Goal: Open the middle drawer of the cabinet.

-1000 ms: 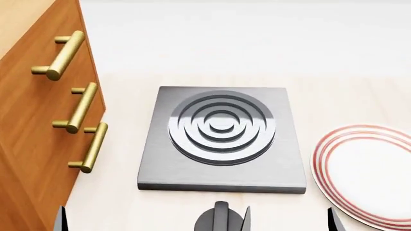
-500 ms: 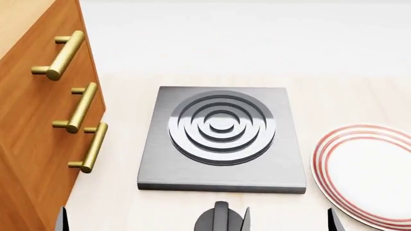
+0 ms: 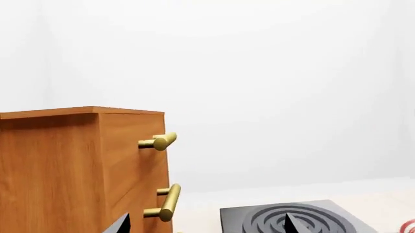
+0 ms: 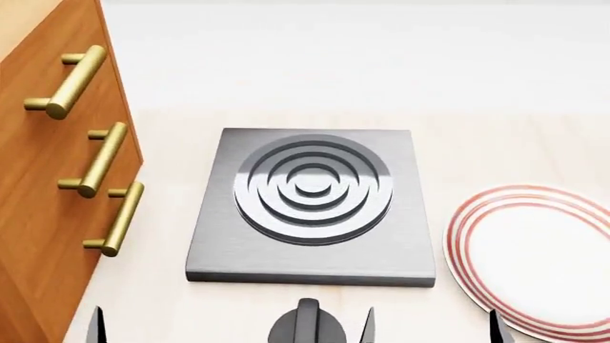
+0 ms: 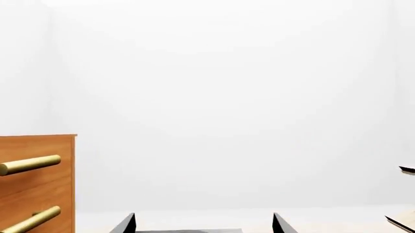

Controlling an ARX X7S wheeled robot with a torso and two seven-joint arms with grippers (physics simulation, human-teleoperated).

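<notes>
— Black fingertips are all I get of the pincers from the head camera, poking up at the near edge of the tabletop [image 4: 286, 86]. The right pincer has its tips far apart, so it's spread wide and holding nothing. The left pincer shows only one tip there; in its own wrist camera both tips stand well apart with nothing between them.

— And what lies just past them?

— A square grey burner plate [image 4: 310, 207] with raised concentric rings sits mid-tabletop, flat. Toward the right edge there's a white plate [image 4: 533, 261] with red rim rings, near the burner but not touching, partly cut off by the frame.

— Where's the cabinet?

— The cabinet [image 4: 38, 214] stands along the left edge, orange-brown wood, with its front facing the burner. I count three brass bar handles down that front. The middle drawer [image 4: 57, 153] is the second one; its handle [image 4: 96, 161] sits between the other two. From my angle its front looks level with the drawers above and below, so it's closed. Neither pincer touches it; both are well short of the handles.
</notes>
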